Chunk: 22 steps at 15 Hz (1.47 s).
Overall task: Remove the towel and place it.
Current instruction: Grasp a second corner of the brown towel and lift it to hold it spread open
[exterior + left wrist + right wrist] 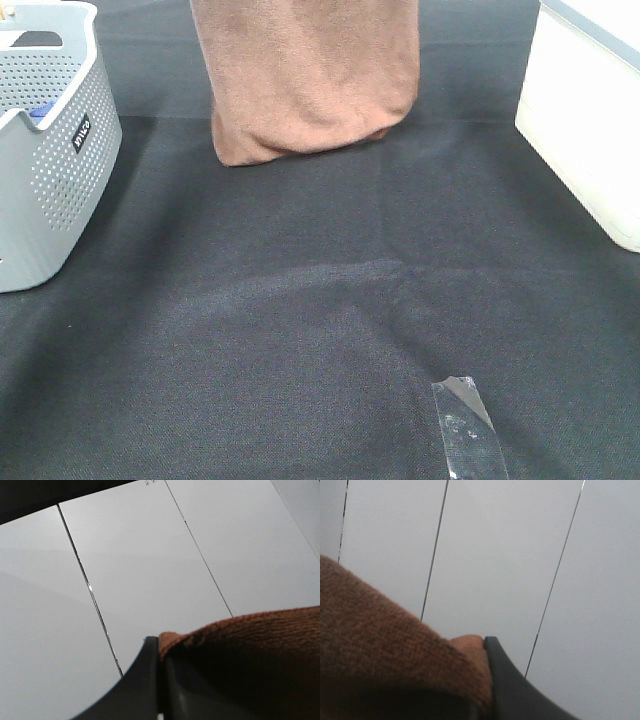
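Observation:
The brown fuzzy towel (305,75) hangs down from above the top of the exterior high view, its folded lower end touching the dark table at the back centre. Both grippers are out of that view. In the left wrist view my left gripper (161,652) is shut on a top edge of the towel (250,645), with cloth pinched between the dark fingers (142,680). The right wrist view shows my right gripper (487,647) shut on another edge of the towel (380,650). Both wrist cameras face a white panelled surface.
A grey perforated basket (60,150) stands at the left edge with a small blue item (40,110) inside. A white box (585,110) sits at the right. A strip of clear tape (468,430) lies on the dark mat (300,320) near the front.

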Motion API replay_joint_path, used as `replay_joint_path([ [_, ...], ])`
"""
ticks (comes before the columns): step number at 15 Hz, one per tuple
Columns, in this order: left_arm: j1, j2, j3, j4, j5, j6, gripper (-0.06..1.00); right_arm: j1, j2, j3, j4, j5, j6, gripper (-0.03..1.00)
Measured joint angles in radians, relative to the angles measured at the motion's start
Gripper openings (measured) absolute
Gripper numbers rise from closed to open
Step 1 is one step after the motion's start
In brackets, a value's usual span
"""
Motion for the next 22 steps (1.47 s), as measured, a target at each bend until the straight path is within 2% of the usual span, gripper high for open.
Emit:
replay_joint_path([
  [1, -0.005, 0.000, -0.001, 0.001, 0.055, -0.007, 0.00, 0.000, 0.000, 0.000, 0.000, 0.009, 0.000, 0.01],
  [2, -0.017, -0.007, -0.003, 0.002, 0.195, -0.011, 0.00, 0.000, 0.000, 0.000, 0.006, 0.044, 0.000, 0.01],
  [3, -0.039, -0.018, -0.003, 0.003, 0.375, -0.010, 0.00, 0.000, 0.000, 0.000, 0.031, 0.123, 0.000, 0.01],
  [5, -0.094, -0.037, -0.003, -0.028, 0.717, 0.015, 0.00, 0.000, -0.011, 0.000, 0.108, 0.357, 0.000, 0.01],
  [7, -0.142, -0.057, -0.003, -0.095, 0.997, 0.061, 0.00, 0.000, -0.038, 0.000, 0.209, 0.635, -0.019, 0.01],
  [8, -0.164, -0.074, -0.003, -0.111, 1.105, 0.067, 0.00, 0.000, -0.055, 0.000, 0.268, 0.758, -0.064, 0.01],
  [10, -0.189, -0.114, -0.003, -0.126, 1.249, 0.061, 0.00, 0.000, -0.084, 0.000, 0.349, 0.904, -0.151, 0.01],
  [11, -0.209, -0.178, -0.003, -0.126, 1.394, 0.021, 0.00, 0.000, -0.126, 0.000, 0.418, 1.050, -0.235, 0.01],
  [14, -0.218, -0.241, -0.003, -0.199, 1.418, -0.011, 0.00, 0.000, -0.204, 0.000, 0.443, 1.189, -0.266, 0.01],
  [18, -0.218, -0.321, 0.102, -0.323, 1.419, -0.037, 0.00, 0.000, -0.299, 0.024, 0.443, 1.218, -0.265, 0.01],
  [20, -0.233, -0.412, 0.288, -0.364, 1.420, -0.043, 0.00, 0.000, -0.387, 0.147, 0.460, 1.218, -0.256, 0.01],
  [22, -0.257, -0.528, 0.499, -0.386, 1.422, -0.043, 0.00, 0.000, -0.503, 0.341, 0.461, 1.220, -0.250, 0.01],
])
